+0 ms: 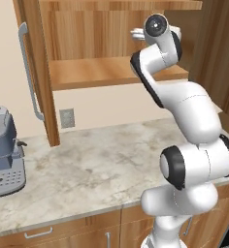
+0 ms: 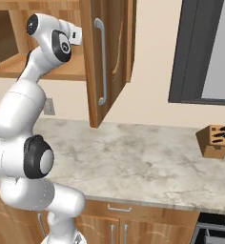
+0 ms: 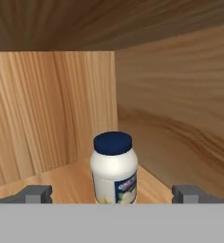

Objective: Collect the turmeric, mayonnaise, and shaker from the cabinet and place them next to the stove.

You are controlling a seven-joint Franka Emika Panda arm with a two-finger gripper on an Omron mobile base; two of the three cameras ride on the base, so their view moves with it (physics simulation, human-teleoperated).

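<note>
Two small dark finger tips of the white arm's gripper stand spread wide at the 6 o'clock edge of the hand view, holding nothing. Between them, slightly beyond, the small white mayonnaise jar with dark blue lid and dark label band stands upright on the wooden shelf of the light-wood wall cabinet, near its back corner. At 9 o'clock in the left base view hangs the cabinet's long grey bar handle; below lies a pale marble counter.
</note>
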